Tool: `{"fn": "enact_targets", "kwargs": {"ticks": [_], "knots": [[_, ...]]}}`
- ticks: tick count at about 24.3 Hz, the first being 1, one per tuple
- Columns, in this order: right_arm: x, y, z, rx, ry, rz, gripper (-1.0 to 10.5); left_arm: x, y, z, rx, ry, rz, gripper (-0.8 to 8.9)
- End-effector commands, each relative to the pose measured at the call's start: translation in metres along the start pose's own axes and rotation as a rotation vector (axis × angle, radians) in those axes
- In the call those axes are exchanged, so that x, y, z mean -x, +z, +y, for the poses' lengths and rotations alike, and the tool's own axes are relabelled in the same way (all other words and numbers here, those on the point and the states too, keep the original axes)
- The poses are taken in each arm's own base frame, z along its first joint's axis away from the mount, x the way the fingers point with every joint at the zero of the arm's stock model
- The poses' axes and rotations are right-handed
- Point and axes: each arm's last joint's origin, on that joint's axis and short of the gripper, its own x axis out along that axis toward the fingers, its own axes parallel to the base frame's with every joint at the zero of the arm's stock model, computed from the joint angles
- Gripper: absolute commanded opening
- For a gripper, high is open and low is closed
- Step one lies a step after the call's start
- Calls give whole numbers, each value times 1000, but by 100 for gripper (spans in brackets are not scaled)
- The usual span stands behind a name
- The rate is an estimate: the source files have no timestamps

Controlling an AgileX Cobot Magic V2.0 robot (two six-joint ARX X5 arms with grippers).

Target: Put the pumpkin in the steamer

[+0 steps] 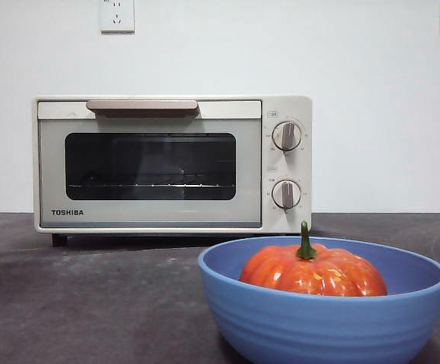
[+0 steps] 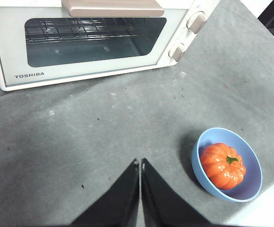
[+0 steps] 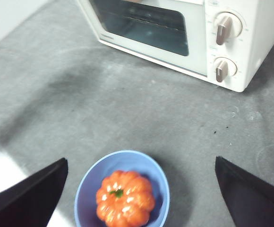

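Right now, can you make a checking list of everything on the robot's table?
Surface: grey table, some small specks.
Job's things: pumpkin sits in the blue bowl; steamer behind it, door shut.
Clutter: nothing seen.
Grippers: left gripper shut, holding nothing; right gripper open above the bowl.
Cables: nothing seen.
Surroundings: white wall, wall socket above the steamer.

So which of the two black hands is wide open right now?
The right hand, hanging above the pumpkin in its blue bowl, jaws spread far apart. The left hand has its jaws pressed together.
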Motion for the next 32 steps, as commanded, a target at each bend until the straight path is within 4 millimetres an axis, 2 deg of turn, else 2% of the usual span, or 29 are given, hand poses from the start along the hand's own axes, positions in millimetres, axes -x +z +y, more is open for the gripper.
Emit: {"fn": "enact_targets", "kwargs": {"ticks": [1, 8, 12, 14, 19, 25, 32], "knots": [[6, 0, 2, 20, 4, -11, 485, 4, 6, -3, -27, -5, -32, 16], [9, -4, 2, 19, -2, 6, 485, 4, 10, -3, -21, -6, -66, 15], [9, -4, 2, 19, -2, 6, 485, -2, 31, -1, -5, -30, -198, 16], [9, -4, 2, 19, -2, 7, 485, -11, 47, 1, 9, -57, -253, 16], [9, -4, 2, 18, -2, 7, 485, -39, 73, 7, -4, -101, -262, 16], [9, -4, 2, 18, -2, 7, 485, -81, 94, 14, -46, -66, -229, 16], [9, -4, 2, 18, -2, 6, 485, -122, 110, 20, -85, -46, -205, 16]]}}
